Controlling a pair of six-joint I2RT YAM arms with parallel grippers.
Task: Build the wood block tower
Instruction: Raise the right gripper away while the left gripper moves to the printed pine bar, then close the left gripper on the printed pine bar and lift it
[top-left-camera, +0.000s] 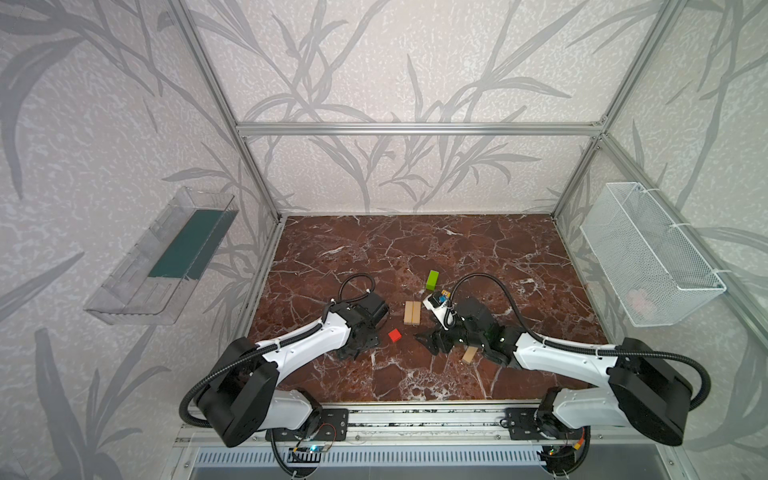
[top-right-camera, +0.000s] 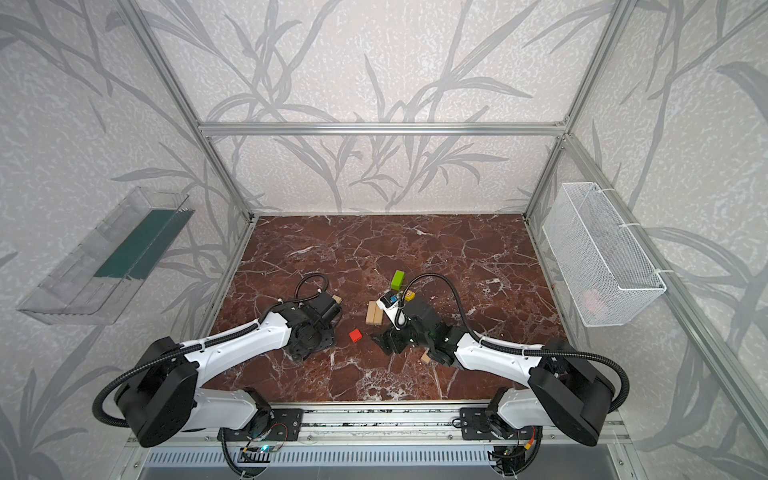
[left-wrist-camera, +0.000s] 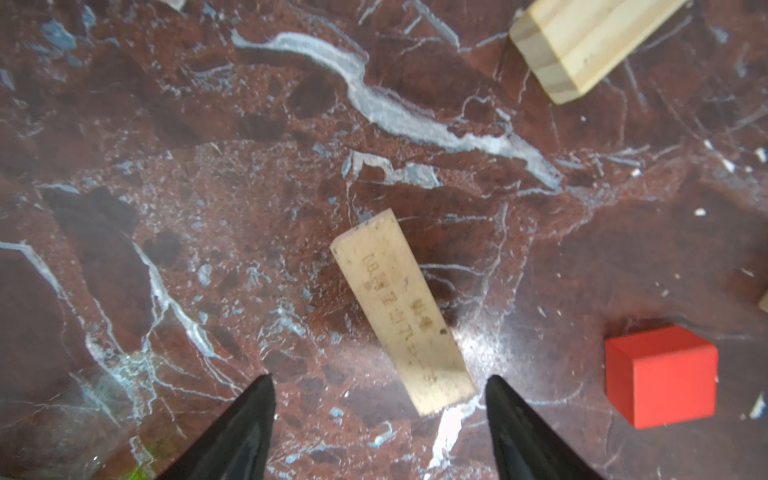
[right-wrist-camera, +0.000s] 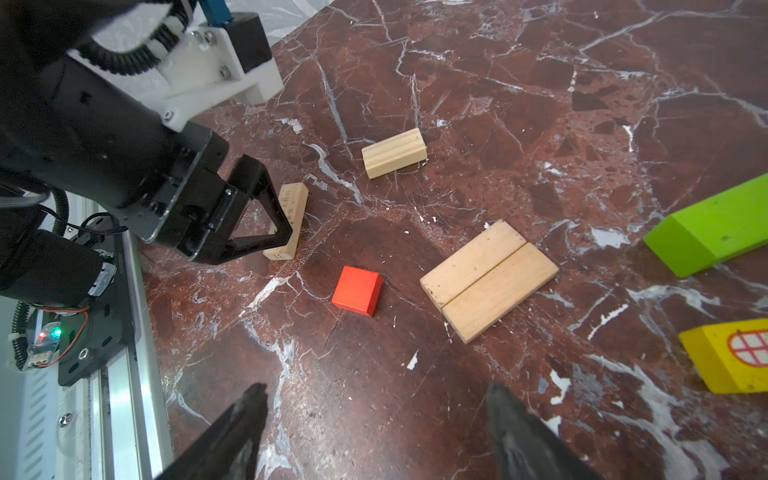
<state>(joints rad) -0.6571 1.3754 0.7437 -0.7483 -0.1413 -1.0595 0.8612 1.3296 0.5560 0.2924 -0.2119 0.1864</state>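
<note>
Two pale wood planks (top-left-camera: 411, 312) (right-wrist-camera: 488, 278) lie flat side by side mid-table. A red cube (top-left-camera: 395, 335) (right-wrist-camera: 358, 291) (left-wrist-camera: 660, 374) sits just in front of them. Behind them are a lime-green bar (top-left-camera: 432, 279) (right-wrist-camera: 715, 226) and a yellow block (top-left-camera: 445, 294) (right-wrist-camera: 731, 355). A thin plank (left-wrist-camera: 401, 309) (right-wrist-camera: 286, 222) stands on its long edge. My left gripper (left-wrist-camera: 380, 380) is open, its fingertips either side of that plank's near end, not touching it. A grooved wood block (right-wrist-camera: 394, 152) (left-wrist-camera: 582, 41) lies beyond. My right gripper (right-wrist-camera: 374, 388) (top-left-camera: 430, 340) is open and empty over bare marble.
Another wood piece (top-left-camera: 469, 354) lies beside the right arm's wrist. A clear plastic tray (top-left-camera: 162, 257) hangs on the left wall and a white wire basket (top-left-camera: 652, 253) on the right wall. A metal rail (top-left-camera: 415, 415) runs along the table's front edge.
</note>
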